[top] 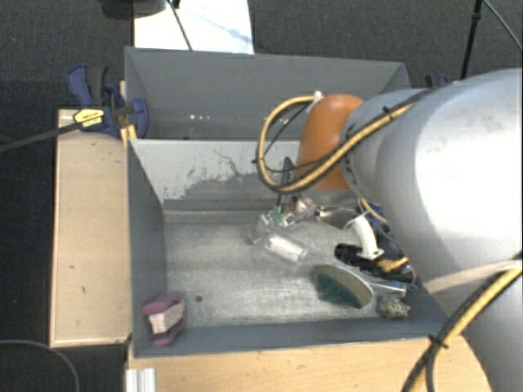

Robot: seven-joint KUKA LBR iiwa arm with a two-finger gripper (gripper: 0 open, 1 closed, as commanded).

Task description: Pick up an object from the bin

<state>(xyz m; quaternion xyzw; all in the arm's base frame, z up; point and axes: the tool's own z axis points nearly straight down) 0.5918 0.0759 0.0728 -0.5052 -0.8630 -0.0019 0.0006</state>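
Gripper (278, 218) is down near the floor of the grey bin (147, 243), below the orange wrist cover; whether it is spread or pressed together cannot be told. Nearest thing is a small clear-white cylinder (286, 248) lying on its side just in front of the gripper, contact not discernible. Further forward and right of the gripper lie a dark green oval piece (341, 289) and a black-and-white item (364, 247); a purple-pink lump (163, 315) sits well apart, forward-left.
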